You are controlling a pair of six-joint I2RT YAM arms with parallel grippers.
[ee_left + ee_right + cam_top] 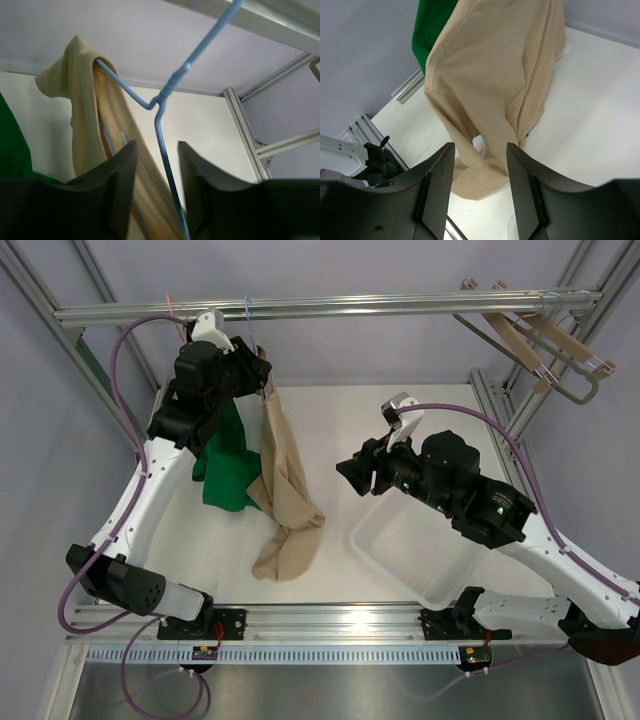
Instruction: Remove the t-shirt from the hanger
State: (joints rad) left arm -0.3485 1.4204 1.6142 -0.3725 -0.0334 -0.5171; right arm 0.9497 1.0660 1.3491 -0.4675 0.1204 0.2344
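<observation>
A beige t-shirt (284, 490) hangs from a blue wire hanger (250, 318) on the top rail, and its lower end lies bunched on the table. In the left wrist view the t-shirt (80, 100) hangs on one arm of the hanger (161, 100). My left gripper (156, 145) is open, and the hanger's wire runs between its jaws without being pinched. It sits high by the hanger neck (258, 368). My right gripper (350, 476) is open and empty, to the right of the shirt. It points at the shirt's lower folds (490, 75), with its jaws (479, 148) apart from the cloth.
A green garment (225, 465) hangs just left of the beige shirt, under my left arm. A white plastic bin (415, 545) sits on the table under my right arm. Wooden hangers (535, 335) hang at the top right corner. Frame posts (495, 405) line the table's sides.
</observation>
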